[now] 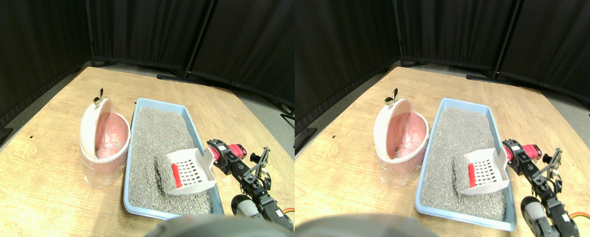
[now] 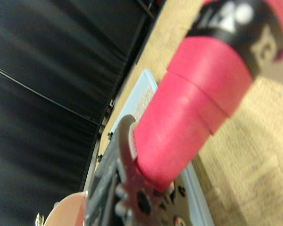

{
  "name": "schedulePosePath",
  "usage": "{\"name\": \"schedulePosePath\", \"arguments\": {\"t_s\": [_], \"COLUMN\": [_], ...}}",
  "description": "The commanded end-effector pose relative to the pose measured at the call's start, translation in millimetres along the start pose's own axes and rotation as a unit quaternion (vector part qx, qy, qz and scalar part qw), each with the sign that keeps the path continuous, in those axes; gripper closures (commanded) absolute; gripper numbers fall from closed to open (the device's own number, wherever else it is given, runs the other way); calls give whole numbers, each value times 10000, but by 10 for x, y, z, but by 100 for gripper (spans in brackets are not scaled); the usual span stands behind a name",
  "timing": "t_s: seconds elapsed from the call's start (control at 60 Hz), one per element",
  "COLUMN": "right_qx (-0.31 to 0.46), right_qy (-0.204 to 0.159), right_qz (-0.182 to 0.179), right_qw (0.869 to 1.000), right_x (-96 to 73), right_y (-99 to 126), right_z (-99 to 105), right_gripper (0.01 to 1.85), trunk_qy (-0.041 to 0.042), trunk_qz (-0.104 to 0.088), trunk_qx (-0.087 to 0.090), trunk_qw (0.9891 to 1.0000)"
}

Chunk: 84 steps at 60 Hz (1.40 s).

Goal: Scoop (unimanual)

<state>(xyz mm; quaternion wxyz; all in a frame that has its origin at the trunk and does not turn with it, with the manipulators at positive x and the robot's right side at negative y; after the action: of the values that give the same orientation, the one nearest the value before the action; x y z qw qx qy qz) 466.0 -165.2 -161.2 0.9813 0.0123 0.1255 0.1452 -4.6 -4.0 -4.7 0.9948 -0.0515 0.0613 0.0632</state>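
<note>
— How many things do you count on the tabletop (image 1: 43, 182)?

— I count one light blue litter tray (image 1: 191, 121), filled with grey litter (image 1: 154, 143). Just beside it, on the side away from my arm, there is one round bin (image 1: 104, 136), white outside and pink inside, with its lid tilted up. In the tray there is one white scoop (image 1: 191, 170) with slots, and in the scoop lies one small red piece (image 1: 176, 176), next to a heap of litter at the scoop's mouth.

— And where is the scoop exactly?

— It is over the near part of the tray, its mouth turned toward the bin. Its thick handle (image 1: 233, 150), wrapped in red, goes out over the tray's rim toward my side.

— Do your jaws hold it?

— Yes. My right gripper (image 1: 223, 153) is closed around the red handle; in the wrist view the handle (image 2: 193, 108) fills the middle and sits against the dark jaw frame.

— Any writing or brand you can read?

— No, I cannot read any on the tray, the bin or the scoop.
</note>
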Motion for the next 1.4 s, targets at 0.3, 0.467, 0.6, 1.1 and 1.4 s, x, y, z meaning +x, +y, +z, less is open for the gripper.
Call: {"name": "schedulePosePath", "arguments": {"t_s": [0.3, 0.467, 0.6, 1.1, 1.4], "right_qx": [1101, 1222, 1401, 3876, 4978], "right_qy": [-1304, -1431, -1523, -1593, -1517], "right_qz": [121, 63, 201, 326, 409], "right_qw": [9852, 9821, 9781, 9074, 8530], "right_x": [26, 38, 76, 257, 270], "right_y": [-168, -149, -111, 86, 158], "right_z": [294, 410, 435, 437, 482], "right_gripper": [181, 181, 181, 181, 181], "trunk_qy": [12, -15, -32, -76, -69], "trunk_qz": [59, 104, 134, 230, 275], "trunk_qx": [-104, -144, -164, -235, -281], "trunk_qw": [9999, 9998, 9998, 9994, 9992]}}
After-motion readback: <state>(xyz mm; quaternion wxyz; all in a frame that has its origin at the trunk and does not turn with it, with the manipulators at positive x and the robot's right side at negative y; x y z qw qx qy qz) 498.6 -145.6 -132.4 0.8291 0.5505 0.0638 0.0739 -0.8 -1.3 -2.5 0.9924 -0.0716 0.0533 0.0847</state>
